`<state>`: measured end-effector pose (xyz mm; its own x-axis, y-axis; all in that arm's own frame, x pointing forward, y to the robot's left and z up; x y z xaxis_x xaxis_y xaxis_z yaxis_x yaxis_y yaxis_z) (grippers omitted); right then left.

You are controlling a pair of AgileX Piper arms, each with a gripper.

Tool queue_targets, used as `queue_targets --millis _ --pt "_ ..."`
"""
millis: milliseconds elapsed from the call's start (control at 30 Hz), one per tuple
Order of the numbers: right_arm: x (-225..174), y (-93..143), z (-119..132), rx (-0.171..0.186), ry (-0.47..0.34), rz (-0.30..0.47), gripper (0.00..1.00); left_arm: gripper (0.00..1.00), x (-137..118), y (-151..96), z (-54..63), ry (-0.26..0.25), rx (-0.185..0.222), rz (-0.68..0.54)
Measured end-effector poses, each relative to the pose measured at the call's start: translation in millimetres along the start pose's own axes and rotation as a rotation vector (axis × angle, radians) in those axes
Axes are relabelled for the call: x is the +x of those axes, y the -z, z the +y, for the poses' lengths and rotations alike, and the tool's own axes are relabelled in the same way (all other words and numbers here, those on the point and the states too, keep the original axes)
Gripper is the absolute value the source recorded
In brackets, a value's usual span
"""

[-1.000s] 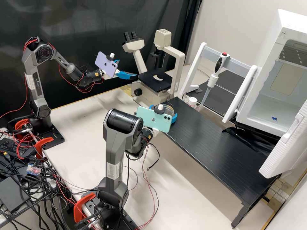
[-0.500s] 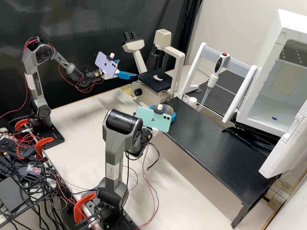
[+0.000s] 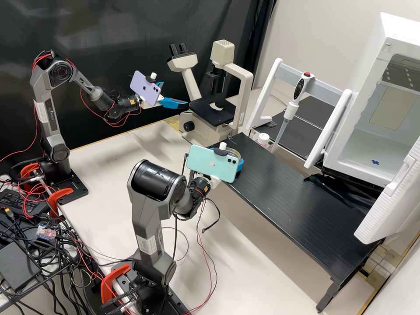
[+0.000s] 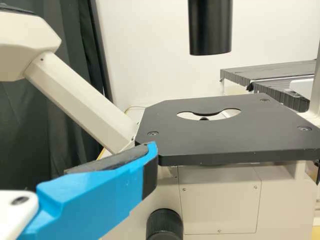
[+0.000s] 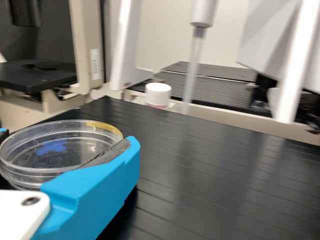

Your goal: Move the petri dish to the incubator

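In the high view my right gripper, partly behind its green phone, is at the left end of the black platform, shut on the clear petri dish. The right wrist view shows the petri dish between the fingers of my right gripper, its rim against one dark pad; whether its base touches the platform I cannot tell. The incubator stands open at the right. My left gripper is open beside the microscope stage; in its wrist view, my left gripper has one finger before the stage.
The microscope stands behind the platform's left end. Past the black platform are a white-capped bottle, a pipette on a white stand and a white panel. An incubator door juts out at the right.
My right gripper has shifted slightly to the right with the petri dish, and its arm has bent lower and leftward at the elbow. The left arm has kept still.
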<state>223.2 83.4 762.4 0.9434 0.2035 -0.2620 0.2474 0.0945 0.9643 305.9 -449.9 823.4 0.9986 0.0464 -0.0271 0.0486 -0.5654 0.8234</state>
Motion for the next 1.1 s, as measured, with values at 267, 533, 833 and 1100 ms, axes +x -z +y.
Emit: queue_targets --millis 267,533,833,1100 --pt "-26.2 -25.3 51.1 0.029 -0.168 -0.044 0.00 1.00 0.0 0.0 0.0 0.000 0.000 0.000" --pt "-28.0 -67.6 107.3 0.012 -0.329 -0.179 0.00 1.00 0.0 0.0 0.0 0.000 0.000 0.000" --pt "-1.2 -97.9 166.0 -0.022 -0.447 -0.225 0.00 1.00 0.0 0.0 0.0 0.000 0.000 0.000" --pt "33.5 -112.5 214.6 -0.008 -0.508 -0.266 0.00 1.00 0.0 0.0 0.0 0.000 0.000 0.000"
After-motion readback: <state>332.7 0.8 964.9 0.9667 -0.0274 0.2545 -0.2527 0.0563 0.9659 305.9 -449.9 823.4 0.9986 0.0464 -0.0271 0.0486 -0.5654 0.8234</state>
